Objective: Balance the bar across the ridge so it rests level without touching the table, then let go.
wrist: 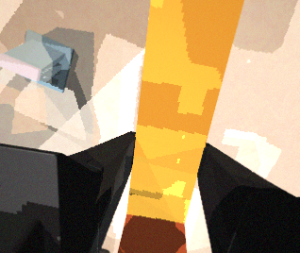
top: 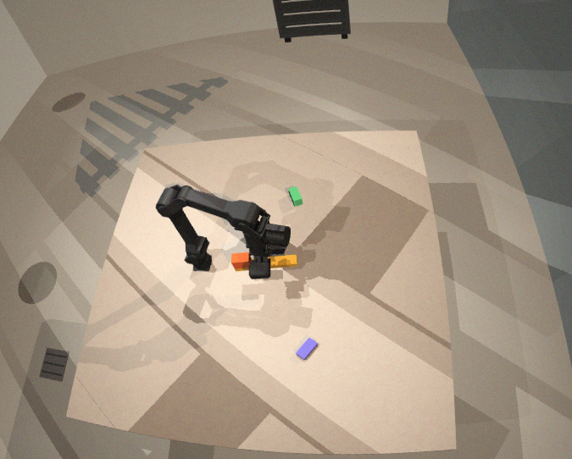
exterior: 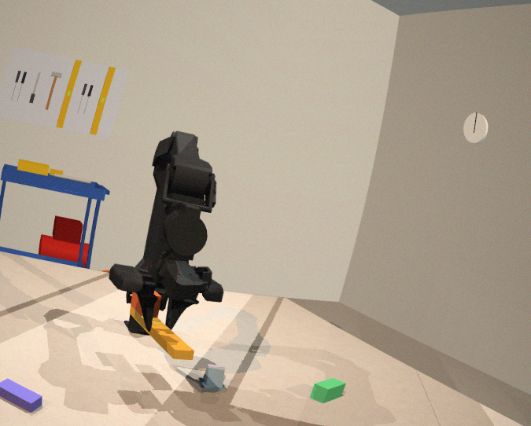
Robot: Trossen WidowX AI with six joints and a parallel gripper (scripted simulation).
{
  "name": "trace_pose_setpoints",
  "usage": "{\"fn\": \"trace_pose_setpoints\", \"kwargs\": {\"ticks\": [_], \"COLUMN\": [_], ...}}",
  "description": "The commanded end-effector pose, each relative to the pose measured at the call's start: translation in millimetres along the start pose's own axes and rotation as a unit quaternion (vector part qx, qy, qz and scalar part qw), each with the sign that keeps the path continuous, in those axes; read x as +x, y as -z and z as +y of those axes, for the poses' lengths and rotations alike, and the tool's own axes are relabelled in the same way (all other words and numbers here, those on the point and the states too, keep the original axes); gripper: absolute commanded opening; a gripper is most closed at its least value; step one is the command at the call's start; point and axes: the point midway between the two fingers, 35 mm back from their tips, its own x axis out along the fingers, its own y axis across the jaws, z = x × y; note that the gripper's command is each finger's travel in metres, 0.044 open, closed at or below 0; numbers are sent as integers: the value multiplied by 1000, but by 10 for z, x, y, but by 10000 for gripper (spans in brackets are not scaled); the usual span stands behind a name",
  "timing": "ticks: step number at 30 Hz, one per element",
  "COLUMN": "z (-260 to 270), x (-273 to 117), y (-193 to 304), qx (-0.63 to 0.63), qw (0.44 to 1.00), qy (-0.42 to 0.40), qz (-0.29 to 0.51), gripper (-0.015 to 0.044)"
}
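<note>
The bar (top: pixel 286 260) (exterior: pixel 171 341) (wrist: pixel 184 102) is long and yellow-orange, with a red-orange block (top: pixel 240 260) (exterior: pixel 136 303) (wrist: pixel 153 234) on one end. My gripper (exterior: pixel 159 326) (wrist: pixel 167 144) is shut on the bar, its fingers on both long sides, between the block and the plain end. The bar is held above the table. The ridge (exterior: pixel 214 376) (wrist: pixel 35 57) is a small pale blue-grey stand with a narrow top. It stands off to one side of the bar, not under it, at the upper left in the wrist view. In the top view the arm hides the ridge.
A green block (top: pixel 295 196) (exterior: pixel 327 391) lies on the table (top: pixel 374 395), on the ridge's side of the bar. A purple block (top: pixel 307 348) (exterior: pixel 18 394) lies on the opposite side. A blue cart (exterior: pixel 49 181) stands in the background.
</note>
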Motion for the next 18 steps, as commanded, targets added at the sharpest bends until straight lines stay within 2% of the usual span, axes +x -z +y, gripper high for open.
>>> {"fn": "trace_pose_setpoints", "kwargs": {"ticks": [1, 18], "z": [135, 717], "x": [-24, -32], "y": [-91, -342], "qx": [20, 87], "qw": [1000, 996], "qy": [0, -4], "qz": [-3, -4], "gripper": [0, 0]}}
